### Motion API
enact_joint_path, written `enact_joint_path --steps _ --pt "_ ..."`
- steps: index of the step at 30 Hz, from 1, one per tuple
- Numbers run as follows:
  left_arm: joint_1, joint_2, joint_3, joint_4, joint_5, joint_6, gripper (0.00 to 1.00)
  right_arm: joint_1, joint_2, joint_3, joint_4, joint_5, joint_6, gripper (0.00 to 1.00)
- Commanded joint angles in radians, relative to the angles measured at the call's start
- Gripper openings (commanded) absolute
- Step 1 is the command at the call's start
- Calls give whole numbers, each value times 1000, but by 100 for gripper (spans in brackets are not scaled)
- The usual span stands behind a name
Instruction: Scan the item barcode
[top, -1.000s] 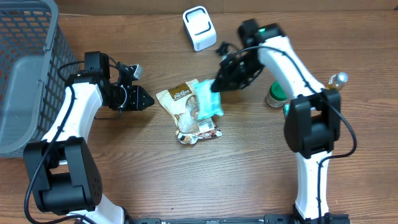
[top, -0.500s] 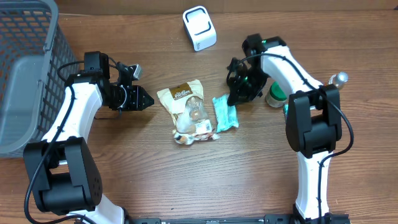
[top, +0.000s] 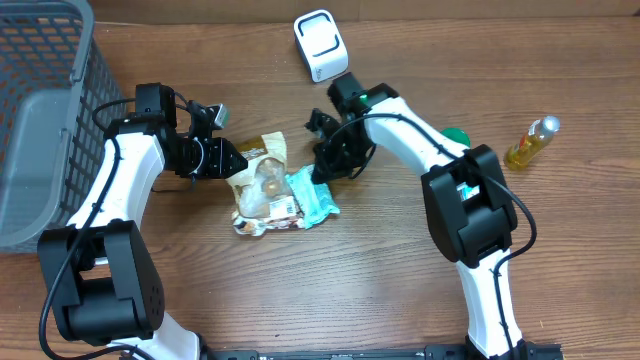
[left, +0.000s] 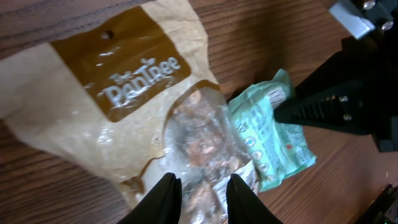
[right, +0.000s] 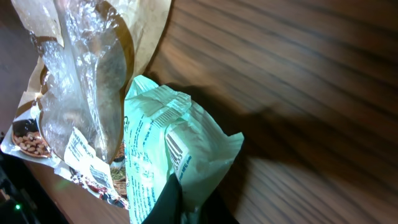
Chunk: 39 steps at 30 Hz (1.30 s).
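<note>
A brown and clear snack bag (top: 262, 185) lies mid-table, seen close in the left wrist view (left: 124, 106). A teal packet (top: 312, 197) rests against its right side, and a barcode shows on the teal packet (right: 161, 149). My right gripper (top: 322, 170) is shut on that packet's upper corner, its tips (right: 186, 205) pinching the film. My left gripper (top: 240, 160) sits at the bag's left edge. Its jaws (left: 198, 186) stand slightly apart over the bag, gripping nothing. A white scanner (top: 320, 45) stands at the back.
A grey wire basket (top: 40, 120) fills the far left. A yellow bottle (top: 530, 142) lies at the right, and a green round thing (top: 456, 135) shows behind the right arm. The right gripper's black fingers (left: 336, 106) cross the left wrist view.
My right arm swept left with the teal packet, pushing the snack bag left up to the left gripper. The left arm stayed still.
</note>
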Motion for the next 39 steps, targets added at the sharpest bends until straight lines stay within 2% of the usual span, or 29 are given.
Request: enact_joint_path --steps 1,5,10,11,12,13,14,16,20,23,25,27,30,31,32,34,39 --pt "-8 -17 4 -4 2 8 25 25 -25 -5 40 8 88 4" --pt "-13 -17 4 -6 2 8 25 27 -25 -5 71 60 107 4" --pt "-37 -17 4 -9 -1 8 25 19 -25 -5 84 299 106 4" --pt "-42 -17 4 -8 -2 8 26 19 -25 -5 89 330 106 8" --pt "-48 -17 4 -8 -2 8 26 18 -25 -5 92 344 104 25" --pt "-54 -17 4 -8 -2 8 26 18 -25 -5 95 344 98 51" --pt "-61 -17 4 -8 -2 8 26 18 -25 -5 97 344 91 63" --pt "-78 -17 4 -9 -2 8 26 18 -26 1 100 344 87 72" --pt "-119 -17 4 1 -1 7 26 -2 -31 76 23 344 111 77" --pt "-154 -17 4 21 -2 -4 26 -28 -40 176 -129 295 168 77" --pt "-171 -17 4 40 -2 -42 22 -47 -42 232 -245 211 174 76" --pt "-192 -17 4 63 -2 -87 15 -64 -42 251 -325 143 174 67" --pt "-225 -11 4 106 -3 -114 9 -83 -42 232 -381 91 174 36" --pt "-242 -5 4 121 -15 -132 8 -85 -42 212 -393 79 174 19" --pt "-252 -3 4 124 -27 -144 8 -85 -42 200 -395 66 174 13" --pt "-274 8 4 124 -61 -150 8 -84 -42 165 -380 26 174 8" --pt "-321 48 4 123 -100 -149 7 -65 -42 80 -309 -6 175 8"
